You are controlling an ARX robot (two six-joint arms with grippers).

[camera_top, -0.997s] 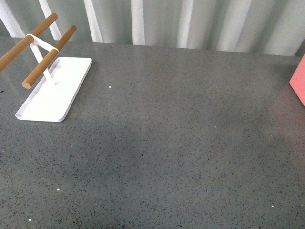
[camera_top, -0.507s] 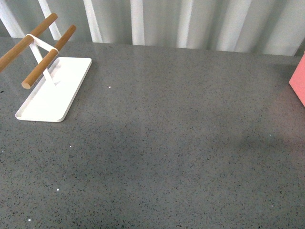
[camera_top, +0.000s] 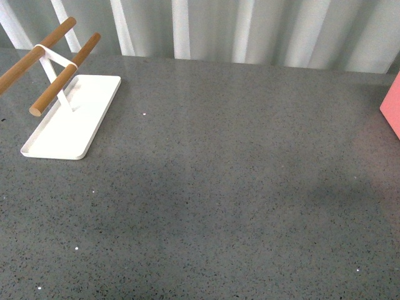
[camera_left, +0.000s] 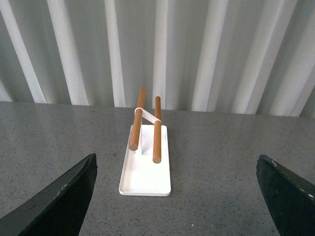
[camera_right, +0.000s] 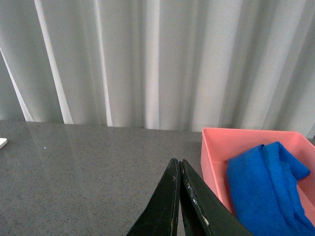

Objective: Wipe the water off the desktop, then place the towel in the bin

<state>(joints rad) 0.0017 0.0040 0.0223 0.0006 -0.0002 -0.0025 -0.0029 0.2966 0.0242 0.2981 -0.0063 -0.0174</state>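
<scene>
The blue towel (camera_right: 268, 189) lies crumpled inside the salmon-pink bin (camera_right: 216, 147) in the right wrist view. My right gripper (camera_right: 178, 163) is shut with nothing in it, just beside the bin's near wall and above the dark grey speckled desktop (camera_top: 237, 187). In the front view only a corner of the bin (camera_top: 392, 109) shows at the right edge, and neither arm appears. My left gripper (camera_left: 174, 169) stands wide open above the desktop (camera_left: 216, 167), its black fingers (camera_left: 64, 196) at the frame's sides, empty. No water shows on the surface.
A flat white tray (camera_top: 94, 100) with two wooden bars (camera_top: 62, 78) stands at the desktop's back left, also seen ahead of the left gripper as the tray (camera_left: 147, 177). A pale pleated curtain (camera_top: 250, 28) hangs behind the desktop's far edge.
</scene>
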